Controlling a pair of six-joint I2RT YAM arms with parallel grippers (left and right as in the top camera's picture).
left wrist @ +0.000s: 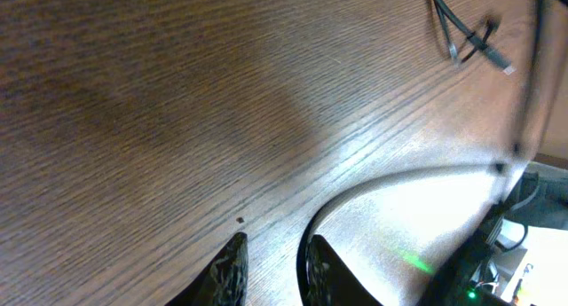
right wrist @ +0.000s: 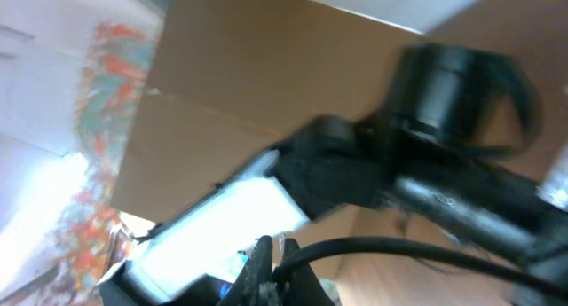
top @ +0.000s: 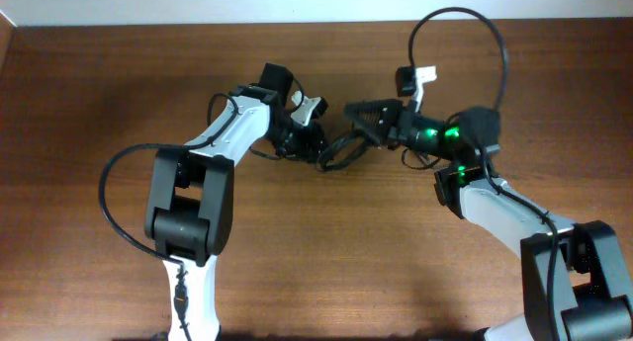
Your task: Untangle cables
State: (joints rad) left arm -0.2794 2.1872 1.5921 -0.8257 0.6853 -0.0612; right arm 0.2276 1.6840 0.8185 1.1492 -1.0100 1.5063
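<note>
The cables (top: 339, 151) are thin black cords, one held up off the wood between my two grippers at mid-table. My left gripper (top: 309, 143) points down over their left side. In the left wrist view my left gripper (left wrist: 277, 239) stands narrowly open, bare table showing in the gap. One cable (left wrist: 382, 182) runs along the inner edge of its right finger (left wrist: 324, 270) and arcs away to the right. A tied bundle with a plug end (left wrist: 470, 38) lies farther off. My right gripper (top: 354, 116) comes in from the right; its wrist view shows the right gripper (right wrist: 276, 244) shut on a black cable (right wrist: 399, 248).
Thick black arm cables (top: 109, 198) loop by the left arm and above the right arm (top: 475, 30). The right arm's green-lit body (top: 445, 135) sits close behind the cords. The table's back edge (top: 297, 23) meets a white wall. The left wrist camera sees the right arm (left wrist: 479, 266) nearby.
</note>
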